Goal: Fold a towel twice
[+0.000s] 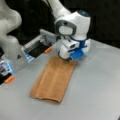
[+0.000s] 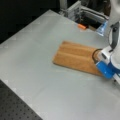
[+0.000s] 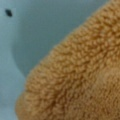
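Towel [image 1: 53,80] is met at its far end by the gripper [image 1: 67,60], lowered onto it; whether anything is pinched cannot be told. It lies as a long strip on the table [image 1: 100,87]. A corner is best taken cleanly. Terry pile is shown only in the wrist view.

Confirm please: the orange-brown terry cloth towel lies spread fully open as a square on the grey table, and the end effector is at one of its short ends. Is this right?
Not quite. The orange-brown terry cloth towel already lies folded into a long narrow strip on the grey table, as both front views show. The end effector is indeed at one short end.
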